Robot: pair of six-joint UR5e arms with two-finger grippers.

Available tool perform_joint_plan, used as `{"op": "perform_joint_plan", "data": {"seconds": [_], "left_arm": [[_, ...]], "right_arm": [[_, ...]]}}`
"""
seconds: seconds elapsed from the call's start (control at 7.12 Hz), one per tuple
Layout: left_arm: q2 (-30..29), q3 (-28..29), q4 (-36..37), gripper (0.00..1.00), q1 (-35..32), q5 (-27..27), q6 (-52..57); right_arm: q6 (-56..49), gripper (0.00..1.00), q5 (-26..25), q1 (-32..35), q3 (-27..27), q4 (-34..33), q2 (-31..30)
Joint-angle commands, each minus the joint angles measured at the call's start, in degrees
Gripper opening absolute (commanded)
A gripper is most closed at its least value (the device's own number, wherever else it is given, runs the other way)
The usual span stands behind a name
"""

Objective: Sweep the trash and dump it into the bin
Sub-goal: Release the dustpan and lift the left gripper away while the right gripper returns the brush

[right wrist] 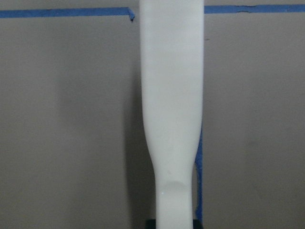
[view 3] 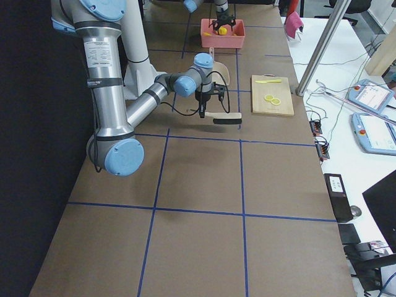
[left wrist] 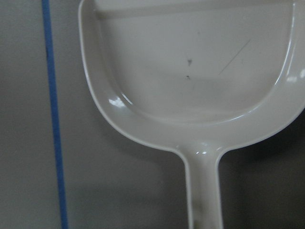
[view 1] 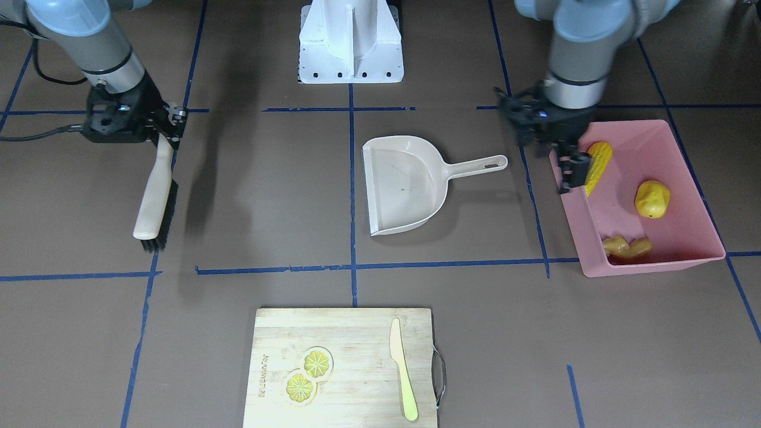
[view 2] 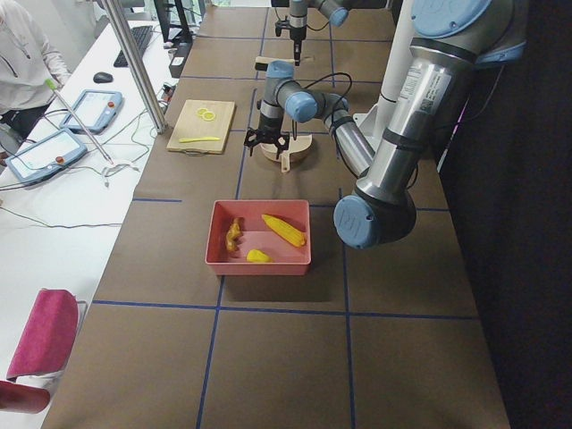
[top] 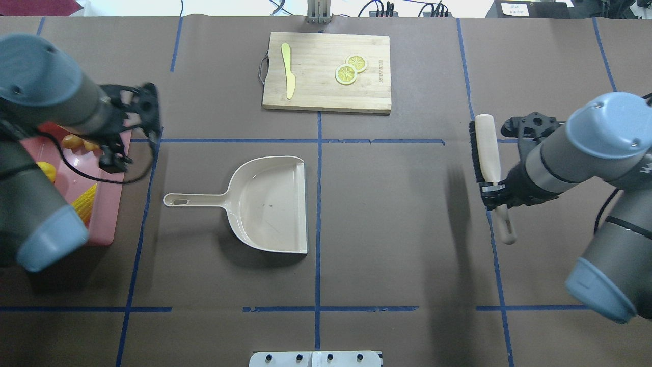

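The empty dustpan is seen flat mid-counter, its handle pointed left at the left hand, which is held spread and empty over the inner rim of the bin. All the trash is found inside that bin: corn cob nearest, potato lump next, ginger root farthest, so dumping is judged done. On the right, the brush is pinched by the right hand over flat brown counter, with the cutting board beyond.

The pink bin sits upright, containing the corn cob, the potato-like lump and the ginger root, each lying apart.
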Motion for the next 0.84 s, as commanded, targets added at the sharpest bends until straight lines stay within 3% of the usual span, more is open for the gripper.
{"op": "perform_joint_plan", "data": {"seconds": [0.0,0.14,0.42,0.56,0.7], "left_arm": [[2.61,8.99,0.07,1.0,-15.09,-12.67,-0.43],[2.61,13.66,0.24,1.0,-20.64,-16.6,-0.43],[2.7,14.41,0.77,1.0,-22.54,-16.82,-0.52],[2.7,16.07,0.86,1.0,-23.5,-16.91,-0.52],[3.48,19.48,0.86,1.0,-25.94,-20.39,-0.69]], "right_arm": [[-5.23,0.02,4.74,4.88,0.57,9.11,-11.28],[-6.12,0.02,5.72,6.12,-1.52,15.7,-16.56],[-6.13,0.03,9.92,7.45,-5.03,24.85,-24.49],[-5.96,0.04,11.25,7.45,-9.06,31.69,-26.0],[-5.78,0.05,11.0,7.28,-13.1,36.2,-26.01]]}}
